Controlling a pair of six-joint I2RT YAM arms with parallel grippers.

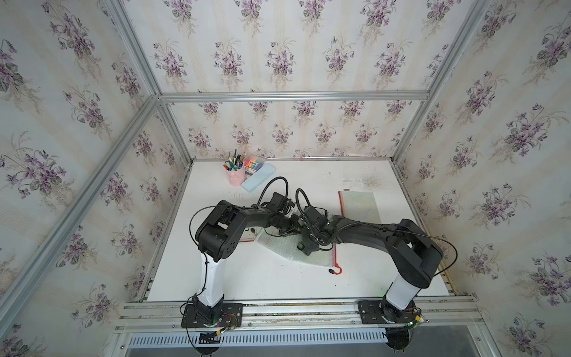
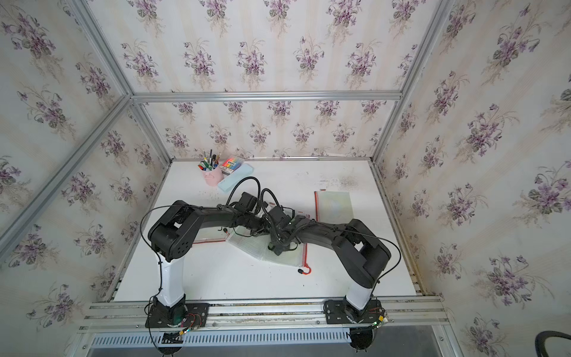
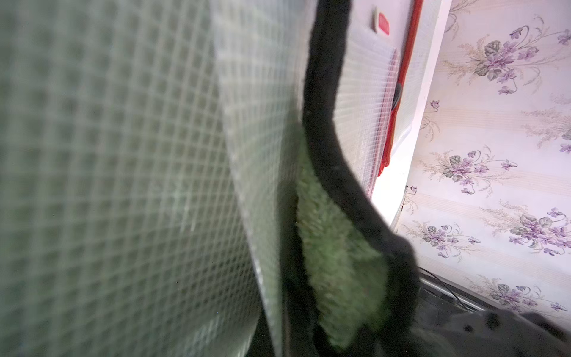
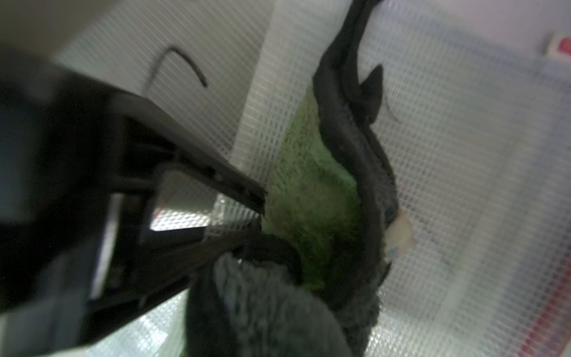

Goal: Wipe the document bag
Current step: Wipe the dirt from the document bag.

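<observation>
In both top views the translucent grid-mesh plastic document bag (image 1: 278, 248) (image 2: 247, 245) sits mid-table on the white tabletop (image 1: 247, 278), with the left gripper (image 1: 289, 228) and right gripper (image 1: 307, 244) crowded over it.

The left wrist view shows the bag's mesh close up, and the black-edged green fluffy cloth (image 3: 340, 262) lies against it.

In the right wrist view the left gripper (image 4: 262, 213) is pinched tight on a fold mid-bag. The right gripper is unseen here but appears clamped on the cloth's bunched end.

A good wipe probably means holding that fold taut and dragging the green face flat, away from the pinch.
</observation>
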